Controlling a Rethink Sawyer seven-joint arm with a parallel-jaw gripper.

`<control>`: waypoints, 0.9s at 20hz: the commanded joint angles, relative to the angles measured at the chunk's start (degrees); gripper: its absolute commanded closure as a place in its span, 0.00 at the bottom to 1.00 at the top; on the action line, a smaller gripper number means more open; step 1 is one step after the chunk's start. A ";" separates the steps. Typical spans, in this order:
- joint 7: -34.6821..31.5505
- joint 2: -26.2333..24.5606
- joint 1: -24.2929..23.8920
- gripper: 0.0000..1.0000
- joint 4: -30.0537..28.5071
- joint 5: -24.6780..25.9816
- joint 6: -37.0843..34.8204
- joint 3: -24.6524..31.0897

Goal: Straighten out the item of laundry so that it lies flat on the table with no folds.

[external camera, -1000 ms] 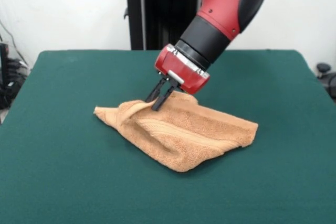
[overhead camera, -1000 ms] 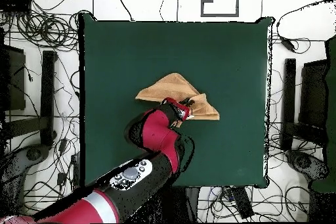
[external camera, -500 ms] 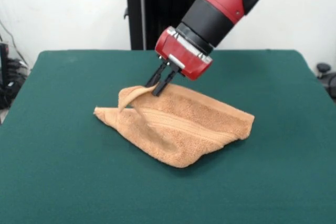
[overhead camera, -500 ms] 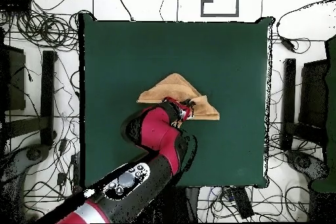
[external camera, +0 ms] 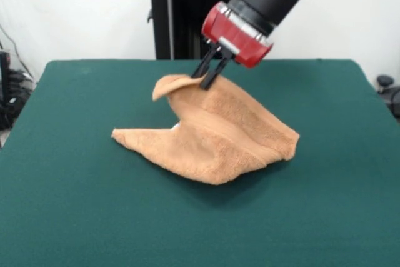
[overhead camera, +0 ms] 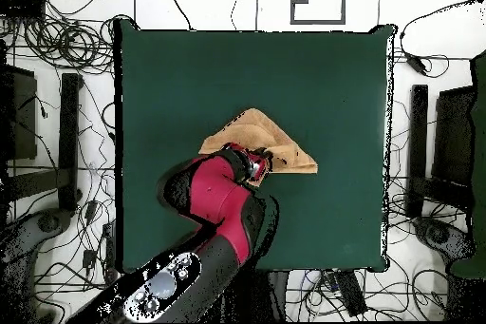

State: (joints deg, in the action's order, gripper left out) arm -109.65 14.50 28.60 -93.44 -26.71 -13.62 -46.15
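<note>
The orange-tan towel (external camera: 215, 142) lies folded and bunched near the middle of the green table (external camera: 75, 217). My gripper (external camera: 209, 82) is shut on the towel's upper fold and holds that part raised above the table, so the cloth hangs down from it like a tent. The towel's lower edge and left corner rest on the felt. In the overhead view the towel (overhead camera: 256, 135) shows as a triangle, with the gripper (overhead camera: 266, 161) at its near edge, partly under the red arm.
The robot's black pedestal (external camera: 181, 17) stands behind the table's far edge. Cables and black stands (overhead camera: 66, 140) surround the table on the floor. Bare green felt lies on all sides of the towel.
The gripper has risen and moved toward the pedestal with the towel's fold in it. The cloth is lifted higher and its right end has drawn in slightly.
</note>
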 commanded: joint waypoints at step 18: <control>-13.92 12.08 9.69 1.00 -9.34 2.39 -23.96 2.56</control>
State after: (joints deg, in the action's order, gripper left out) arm -109.65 24.63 36.69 -95.71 -25.11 -33.08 -48.01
